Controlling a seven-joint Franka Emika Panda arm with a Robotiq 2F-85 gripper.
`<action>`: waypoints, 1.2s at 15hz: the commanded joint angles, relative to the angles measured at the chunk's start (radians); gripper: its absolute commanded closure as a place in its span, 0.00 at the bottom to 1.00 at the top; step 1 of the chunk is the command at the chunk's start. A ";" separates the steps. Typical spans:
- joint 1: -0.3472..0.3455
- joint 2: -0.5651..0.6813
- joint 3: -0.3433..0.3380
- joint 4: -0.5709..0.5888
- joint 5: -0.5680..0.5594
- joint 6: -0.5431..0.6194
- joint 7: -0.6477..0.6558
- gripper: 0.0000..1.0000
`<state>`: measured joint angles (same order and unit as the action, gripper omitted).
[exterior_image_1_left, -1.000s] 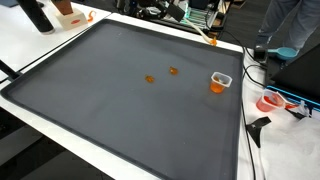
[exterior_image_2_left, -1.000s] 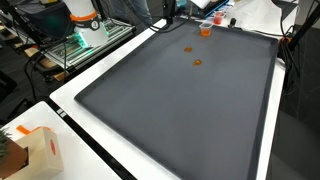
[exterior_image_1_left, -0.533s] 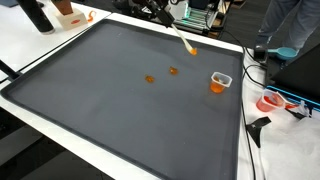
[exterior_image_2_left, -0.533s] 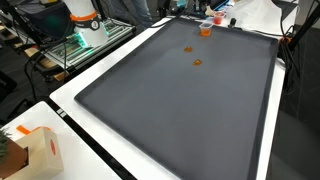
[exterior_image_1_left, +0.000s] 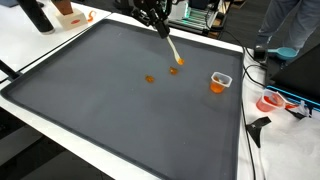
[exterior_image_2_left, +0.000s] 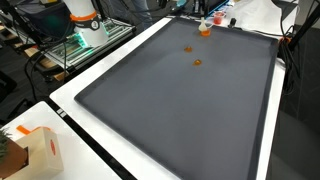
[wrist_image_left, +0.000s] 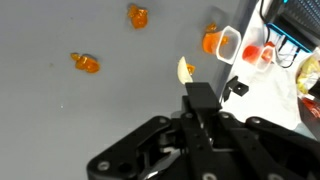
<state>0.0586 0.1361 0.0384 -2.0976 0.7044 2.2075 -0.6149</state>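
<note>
My gripper (exterior_image_1_left: 159, 24) hangs over the far edge of the dark grey mat (exterior_image_1_left: 110, 110) and is shut on the handle of a pale spoon (exterior_image_1_left: 172, 48). The spoon slants down, and its bowl lies just above one of two small orange pieces (exterior_image_1_left: 173, 71) (exterior_image_1_left: 150, 78). In the wrist view the gripper (wrist_image_left: 200, 101) fills the bottom, with the spoon's bowl (wrist_image_left: 185, 70) sticking out past the fingers. The orange pieces (wrist_image_left: 85, 63) (wrist_image_left: 137, 15) lie to its left. A clear cup (exterior_image_1_left: 219, 82) (wrist_image_left: 220, 42) with orange contents stands to the right.
The mat lies on a white table (exterior_image_1_left: 40, 45). Off the mat's right edge are a cup with red contents (wrist_image_left: 258, 53), cables and a red-and-white object (exterior_image_1_left: 272, 101). A cardboard box (exterior_image_2_left: 35, 150) stands at a near corner in an exterior view. Equipment racks line the back.
The gripper has come in from the back edge. It has carried the spoon left and down, from near the mat's far rim to just above the orange pieces.
</note>
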 joint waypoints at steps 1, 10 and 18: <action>0.018 -0.003 0.027 -0.007 -0.156 0.057 0.137 0.97; 0.019 -0.002 0.070 0.017 -0.322 0.037 0.265 0.97; 0.013 0.000 0.078 0.025 -0.297 0.045 0.242 0.87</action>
<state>0.0804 0.1363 0.1077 -2.0739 0.4095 2.2545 -0.3759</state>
